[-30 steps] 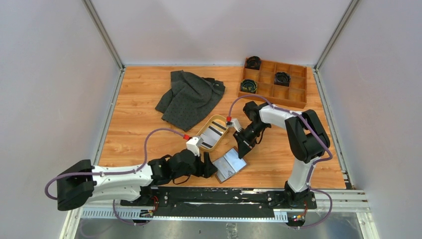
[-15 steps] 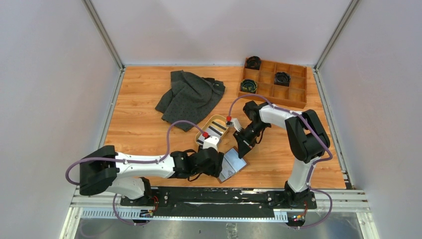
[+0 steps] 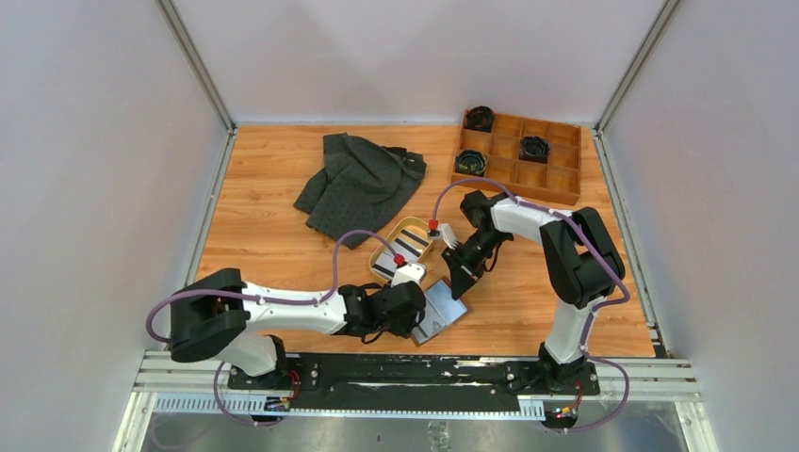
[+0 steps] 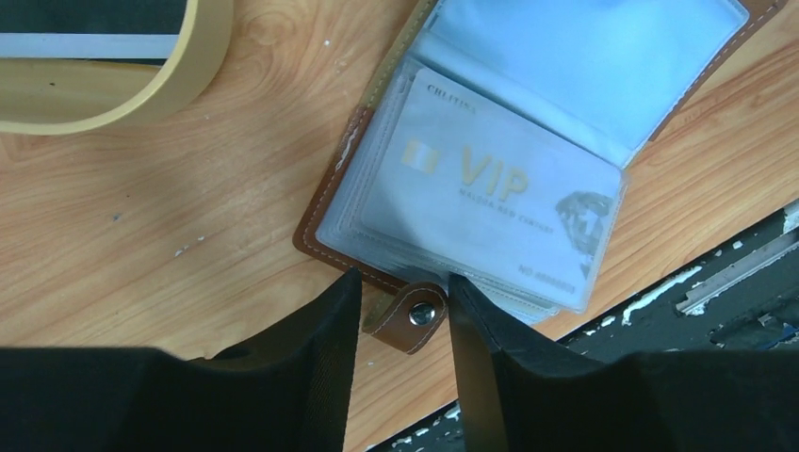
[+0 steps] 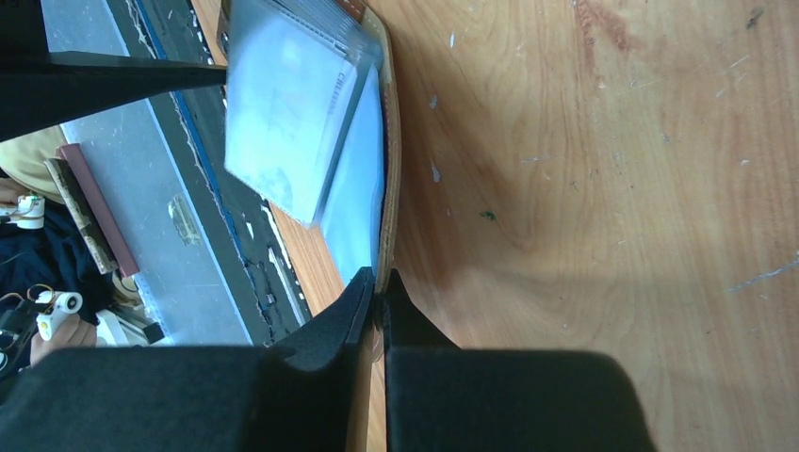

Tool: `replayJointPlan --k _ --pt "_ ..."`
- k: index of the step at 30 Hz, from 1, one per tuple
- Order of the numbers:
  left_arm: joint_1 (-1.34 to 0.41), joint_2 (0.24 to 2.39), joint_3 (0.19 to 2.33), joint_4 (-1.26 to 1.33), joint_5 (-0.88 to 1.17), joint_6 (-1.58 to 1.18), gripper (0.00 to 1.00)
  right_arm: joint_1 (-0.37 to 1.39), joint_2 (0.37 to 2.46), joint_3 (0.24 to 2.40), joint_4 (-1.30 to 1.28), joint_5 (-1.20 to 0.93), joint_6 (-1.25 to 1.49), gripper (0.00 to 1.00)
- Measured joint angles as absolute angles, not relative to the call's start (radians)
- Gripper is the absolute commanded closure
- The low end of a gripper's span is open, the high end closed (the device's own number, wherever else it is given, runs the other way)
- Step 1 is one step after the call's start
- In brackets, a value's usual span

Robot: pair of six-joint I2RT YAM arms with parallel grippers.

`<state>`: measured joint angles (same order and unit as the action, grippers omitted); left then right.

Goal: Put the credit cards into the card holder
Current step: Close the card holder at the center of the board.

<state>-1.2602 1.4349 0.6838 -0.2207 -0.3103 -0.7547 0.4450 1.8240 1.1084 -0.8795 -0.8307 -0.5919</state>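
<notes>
The brown card holder (image 3: 441,315) lies open near the table's front edge, its clear sleeves up. A pale VIP card (image 4: 499,188) sits in a sleeve. My left gripper (image 4: 403,311) is at its near edge, fingers either side of the snap tab (image 4: 415,315) with slim gaps, still open. My right gripper (image 5: 378,287) is shut on the far cover edge of the card holder (image 5: 388,188). Black and striped credit cards (image 3: 407,247) lie in the oval tan tray (image 3: 382,252); in the left wrist view one card (image 4: 85,42) shows in the tray's corner.
A dark dotted cloth (image 3: 363,184) lies at the back left. A wooden compartment box (image 3: 523,155) with dark coiled items stands at the back right. The black base rail (image 3: 424,367) runs just below the card holder.
My left arm has reached right to the card holder's near edge and its jaws have narrowed round the snap tab. The right gripper has kept its hold without moving.
</notes>
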Motion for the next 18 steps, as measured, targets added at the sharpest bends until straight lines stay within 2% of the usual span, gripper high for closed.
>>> replayJointPlan --k 4,12,14,18 --pt "-1.260 1.443 0.689 -0.220 -0.292 -0.748 0.61 0.445 1.824 1.108 -0.881 -0.830 -0.595 0.98" --pt "-1.260 1.402 0.673 -0.216 -0.285 -0.752 0.95 0.445 1.822 1.108 -0.883 -0.826 -0.599 0.99" --pt "-1.260 1.377 0.658 -0.205 -0.288 -0.754 1.00 0.442 1.815 1.108 -0.883 -0.816 -0.600 0.99" --pt "-1.260 1.335 0.618 -0.149 -0.290 -0.751 1.00 0.426 1.780 1.108 -0.883 -0.788 -0.604 0.99"
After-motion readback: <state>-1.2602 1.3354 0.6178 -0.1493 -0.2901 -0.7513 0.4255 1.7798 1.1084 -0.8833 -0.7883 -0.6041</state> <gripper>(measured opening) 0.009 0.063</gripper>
